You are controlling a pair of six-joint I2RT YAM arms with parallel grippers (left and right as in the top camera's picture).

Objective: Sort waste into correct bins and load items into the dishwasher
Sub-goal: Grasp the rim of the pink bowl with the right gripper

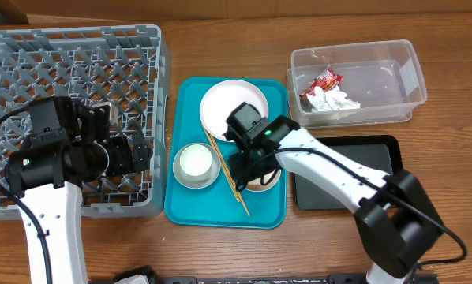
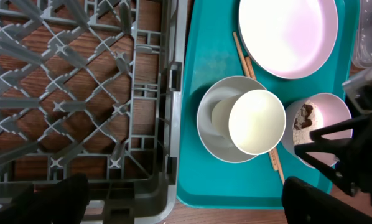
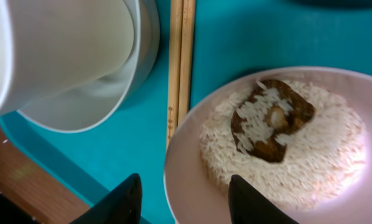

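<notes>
Rice grains (image 3: pixel 326 171) and the small brown food lump (image 3: pixel 270 118) are piled in the smaller white dish (image 3: pixel 189 168), which sits in the near-right corner of the teal serving tray (image 1: pixel 181 211). We've got the right gripper (image 3: pixel 185 186) hovering over that corner with its fingers apart, the dish's rim between them, and nothing grabbed as far as we can see. The left gripper (image 1: pixel 141 154) hangs just off the tray's left side, fingers spread wide and empty.

Also on the tray: the white round plate (image 1: pixel 234 106) at the far end, and the greyish bowl (image 1: pixel 181 175) near-left with the small white cup (image 2: pixel 256 121) upright inside it. The chopsticks (image 1: pixel 228 173) lie between bowl and dish. The dish rack (image 1: pixel 78 63) sits just left of the tray and the black tray (image 1: pixel 346 181) just right of it. The clear tub (image 1: pixel 378 79) is off to the far right, holding the red wrapper (image 1: pixel 321 81) and the tissue scraps (image 1: pixel 336 101).
</notes>
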